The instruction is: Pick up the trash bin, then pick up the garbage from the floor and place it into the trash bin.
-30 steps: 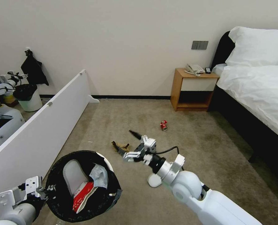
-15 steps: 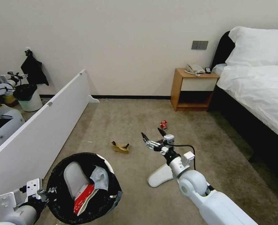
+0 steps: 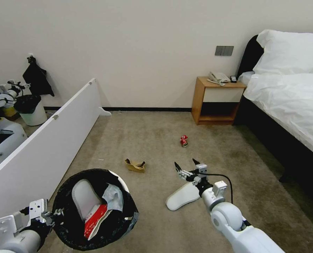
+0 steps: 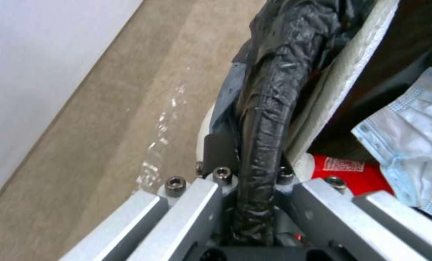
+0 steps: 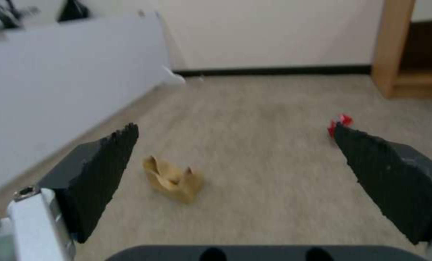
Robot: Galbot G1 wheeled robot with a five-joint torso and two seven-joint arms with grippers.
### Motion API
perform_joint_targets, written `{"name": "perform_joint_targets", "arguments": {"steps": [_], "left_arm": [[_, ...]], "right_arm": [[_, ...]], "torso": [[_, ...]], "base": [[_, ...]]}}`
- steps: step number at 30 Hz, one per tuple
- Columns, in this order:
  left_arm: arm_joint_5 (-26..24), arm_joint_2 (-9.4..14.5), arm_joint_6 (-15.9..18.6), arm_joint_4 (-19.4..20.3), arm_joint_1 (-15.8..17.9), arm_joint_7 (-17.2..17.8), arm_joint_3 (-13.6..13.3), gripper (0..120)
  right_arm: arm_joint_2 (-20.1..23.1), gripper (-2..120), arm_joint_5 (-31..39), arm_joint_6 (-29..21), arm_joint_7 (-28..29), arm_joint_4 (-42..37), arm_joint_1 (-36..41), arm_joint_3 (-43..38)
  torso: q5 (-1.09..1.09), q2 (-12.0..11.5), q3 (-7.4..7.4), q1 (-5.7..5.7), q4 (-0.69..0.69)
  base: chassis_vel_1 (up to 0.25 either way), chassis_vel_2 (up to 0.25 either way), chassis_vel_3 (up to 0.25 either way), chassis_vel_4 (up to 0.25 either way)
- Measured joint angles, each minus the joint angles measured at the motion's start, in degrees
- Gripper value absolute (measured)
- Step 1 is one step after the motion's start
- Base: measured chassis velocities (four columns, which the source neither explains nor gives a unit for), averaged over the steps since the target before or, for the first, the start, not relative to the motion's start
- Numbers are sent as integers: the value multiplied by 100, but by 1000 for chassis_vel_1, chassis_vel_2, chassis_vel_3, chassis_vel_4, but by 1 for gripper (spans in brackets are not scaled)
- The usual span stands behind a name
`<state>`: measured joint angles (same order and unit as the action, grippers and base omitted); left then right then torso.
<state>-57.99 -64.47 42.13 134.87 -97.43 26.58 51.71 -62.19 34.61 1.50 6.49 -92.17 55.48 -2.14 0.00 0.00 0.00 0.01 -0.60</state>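
The trash bin (image 3: pixel 96 211) hangs tilted from the left tool (image 3: pixel 52 213), clamped on its bag-wrapped rim. The right tool (image 3: pixel 186 167), spread wide, hovers above a white slipper (image 3: pixel 182 199) lying lengthwise toward it; torn cardboard (image 3: pixel 135 165) sits nearby.

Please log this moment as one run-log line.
left end effector: shut on trash bin rim | right end effector: open above carpet | slipper, cardboard, can: on floor

The left gripper (image 4: pixel 254 203) was clamped on the rim of the trash bin (image 4: pixel 269 108), its metal fingers (image 4: pixel 196 206) either side of the black bag folded over the edge. Inside the bin lay a white slipper (image 4: pixel 341 83), a red-white carton (image 4: pixel 351 174) and a pale blue face mask (image 4: pixel 409 134). Beige carpet (image 4: pixel 105 127) lay beside the bin.
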Motion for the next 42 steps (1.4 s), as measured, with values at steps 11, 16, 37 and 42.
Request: {"name": "perform_joint_targets", "arguments": {"steps": [11, 16, 37, 42], "left_arm": [[86, -97, 0, -50, 106, -11, 47, 0], [87, -113, 0, -33, 128, -3, 76, 0], [94, -163, 0, -104, 226, 8, 85, 0], [100, -162, 0, -132, 226, 3, 79, 0]], "right_arm": [[-221, 100, 4, -639, 186, 62, 182, -3], [-402, 100, -114, -509, 229, 278, 253, 45], [-1021, 100, -1136, 789, 81, 774, 1255, -1130], [-1093, 100, -1392, 885, 16, 705, 1523, -1418]], "torso": [[-1, 0, 0, 0, -2], [-1, 0, 0, 0, -2], [0, 0, 0, 0, -4], [0, 0, 0, 0, -4]], "base": [[0, 0, 0, 0], [0, 0, 0, 0], [0, 0, 0, 0], [0, 0, 0, 0]]}}
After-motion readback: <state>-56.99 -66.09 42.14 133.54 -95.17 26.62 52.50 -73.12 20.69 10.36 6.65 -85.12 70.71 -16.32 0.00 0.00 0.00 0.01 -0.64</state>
